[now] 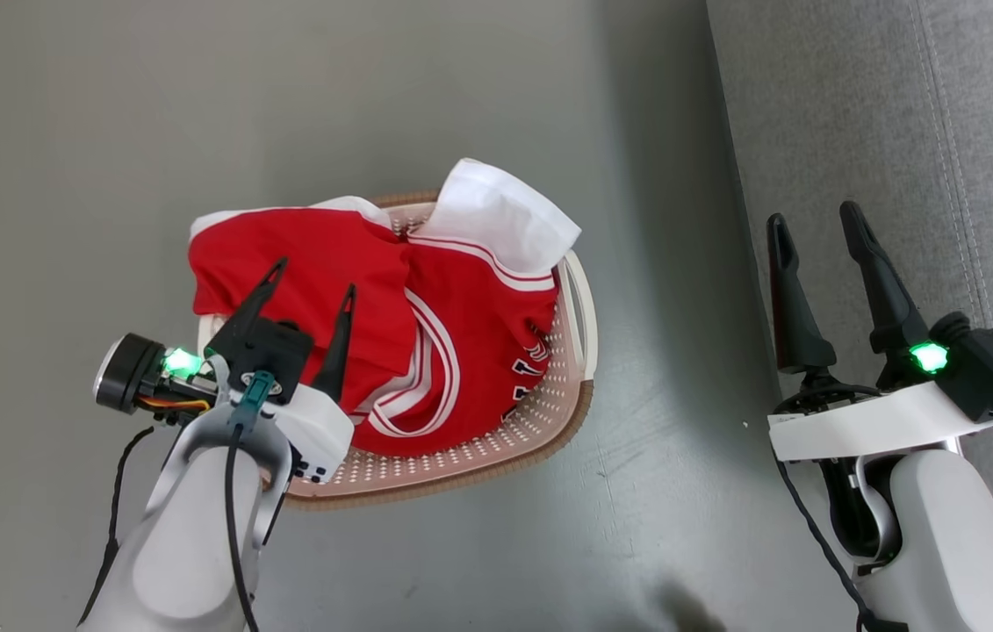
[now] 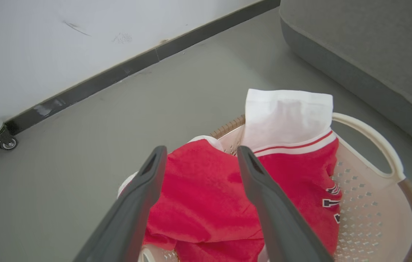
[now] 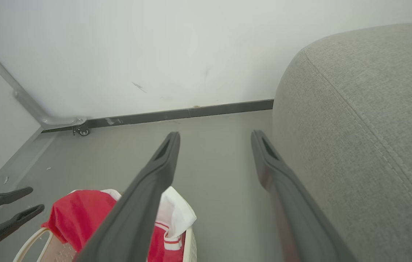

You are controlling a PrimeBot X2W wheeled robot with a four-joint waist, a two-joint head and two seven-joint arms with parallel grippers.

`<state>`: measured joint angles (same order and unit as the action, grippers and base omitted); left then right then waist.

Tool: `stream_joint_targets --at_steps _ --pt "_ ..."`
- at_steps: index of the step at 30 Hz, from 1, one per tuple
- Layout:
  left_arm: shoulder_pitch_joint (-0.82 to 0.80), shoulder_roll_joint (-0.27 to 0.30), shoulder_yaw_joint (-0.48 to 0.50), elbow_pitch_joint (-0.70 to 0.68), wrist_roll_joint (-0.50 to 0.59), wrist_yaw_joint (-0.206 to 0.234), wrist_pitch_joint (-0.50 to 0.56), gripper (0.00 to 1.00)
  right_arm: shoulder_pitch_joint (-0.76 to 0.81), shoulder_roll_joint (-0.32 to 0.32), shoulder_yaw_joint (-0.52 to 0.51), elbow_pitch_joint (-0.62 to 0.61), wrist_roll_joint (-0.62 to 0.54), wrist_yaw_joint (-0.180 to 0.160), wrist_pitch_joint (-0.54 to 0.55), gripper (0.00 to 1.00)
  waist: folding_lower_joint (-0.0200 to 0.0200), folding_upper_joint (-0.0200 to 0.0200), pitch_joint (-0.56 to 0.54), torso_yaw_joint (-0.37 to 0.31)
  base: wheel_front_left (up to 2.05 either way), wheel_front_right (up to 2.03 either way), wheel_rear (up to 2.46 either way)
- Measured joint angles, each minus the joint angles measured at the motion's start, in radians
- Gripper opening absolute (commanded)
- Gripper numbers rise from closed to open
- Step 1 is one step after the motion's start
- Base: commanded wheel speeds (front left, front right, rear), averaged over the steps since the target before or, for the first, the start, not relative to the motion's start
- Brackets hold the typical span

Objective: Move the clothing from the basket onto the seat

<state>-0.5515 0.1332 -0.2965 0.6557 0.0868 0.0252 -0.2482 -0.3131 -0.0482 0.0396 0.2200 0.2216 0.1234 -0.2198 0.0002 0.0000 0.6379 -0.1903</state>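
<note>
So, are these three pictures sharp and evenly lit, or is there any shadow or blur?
Head view: soft even light, sharp, a broad shadow on the floor beside the sofa. Left wrist view: the left claw looks soft close to the lens; the clothing is sharp. Right wrist view: the right claw smears towards the bottom edge.

The clothes [image 1: 303, 246] cover most of the bottom of the basket [image 1: 549, 412], and the left gripper [image 1: 315, 274] hides its near left corner. The lettering on the jersey [image 1: 478, 351] folds under and is unreadable. The sofa [image 1: 856, 105] runs off the top and right edges. The left wrist view's bottom edge cuts the basket.
</note>
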Motion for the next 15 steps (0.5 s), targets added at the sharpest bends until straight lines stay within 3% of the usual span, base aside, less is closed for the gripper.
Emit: stream_joint_targets --at_steps 15 --pt "-0.126 0.036 -0.045 0.101 0.073 -0.009 0.001 1.0 -0.055 0.0 0.03 0.026 0.035 0.0 -0.011 1.0 0.0 0.0 0.085 -0.043 0.0 0.0 0.0"
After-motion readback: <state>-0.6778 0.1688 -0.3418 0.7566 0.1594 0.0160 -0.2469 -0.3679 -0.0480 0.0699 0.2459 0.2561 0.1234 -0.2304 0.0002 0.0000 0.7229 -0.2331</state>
